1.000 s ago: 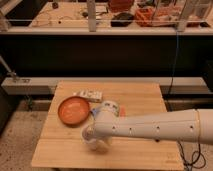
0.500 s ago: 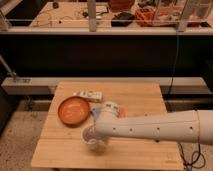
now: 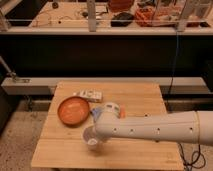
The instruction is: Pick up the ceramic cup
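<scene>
The ceramic cup (image 3: 90, 139) is a small white round cup on the wooden table (image 3: 140, 95), near the front and just below the orange dish. My gripper (image 3: 95, 133) is at the end of the white arm (image 3: 155, 129), which reaches in from the right. It sits directly over the cup and covers only its right side, so the cup's round top and much of its pale body show. The cup appears to rest on the table.
A wide shallow orange dish (image 3: 73, 110) lies left of the middle. A small flat packet (image 3: 89, 94) lies behind it. A blue object (image 3: 111, 107) and a separate orange one sit behind the wrist. A dark shelf unit stands behind the table.
</scene>
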You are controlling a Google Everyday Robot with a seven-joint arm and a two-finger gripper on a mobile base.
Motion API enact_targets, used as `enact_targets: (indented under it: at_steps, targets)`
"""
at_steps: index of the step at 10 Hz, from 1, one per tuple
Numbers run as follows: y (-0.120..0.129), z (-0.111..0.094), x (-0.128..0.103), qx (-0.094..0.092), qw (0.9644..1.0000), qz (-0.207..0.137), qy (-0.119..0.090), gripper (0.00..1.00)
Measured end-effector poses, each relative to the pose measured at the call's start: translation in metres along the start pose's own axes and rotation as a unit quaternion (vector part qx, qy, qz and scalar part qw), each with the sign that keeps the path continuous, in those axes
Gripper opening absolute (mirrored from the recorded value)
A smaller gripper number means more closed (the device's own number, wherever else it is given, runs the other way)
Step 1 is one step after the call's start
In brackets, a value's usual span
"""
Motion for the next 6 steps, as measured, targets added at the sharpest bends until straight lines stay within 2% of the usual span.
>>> enact_targets:
  at_steps: [2, 3, 6]
  targets:
    - [-0.004, -0.019, 0.006, 0.006, 1.0000, 0.000, 0.005, 0.09]
    - [-0.004, -0.026, 0.009, 0.008, 0.9999, 0.001, 0.007, 0.02]
    - [-0.006, -0.024, 0.008, 0.017, 0.9998, -0.003, 0.006, 0.00]
